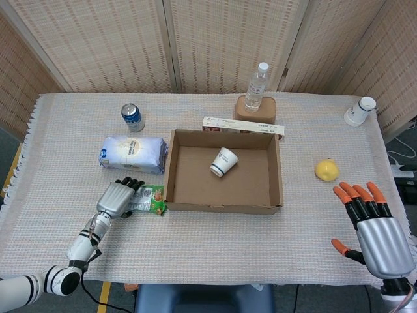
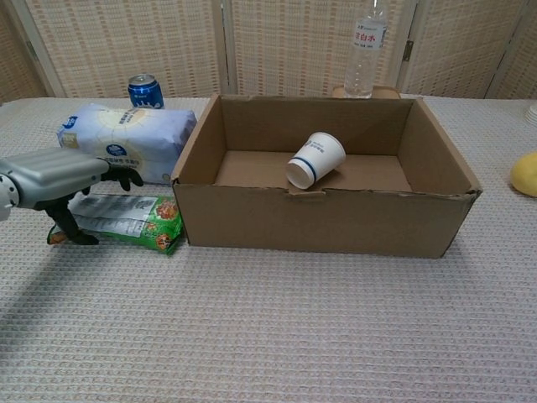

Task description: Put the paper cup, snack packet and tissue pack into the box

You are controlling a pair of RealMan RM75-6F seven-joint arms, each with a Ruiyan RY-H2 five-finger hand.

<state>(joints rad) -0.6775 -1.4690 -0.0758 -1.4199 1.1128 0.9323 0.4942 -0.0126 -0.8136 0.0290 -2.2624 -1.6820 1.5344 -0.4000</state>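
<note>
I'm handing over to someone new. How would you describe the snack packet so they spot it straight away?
Find the open cardboard box in the middle of the table; the snack packet lies flat just off its front left corner, under the left hand. It is thin, green and white, unlike the bulky pale blue tissue pack behind it.
</note>
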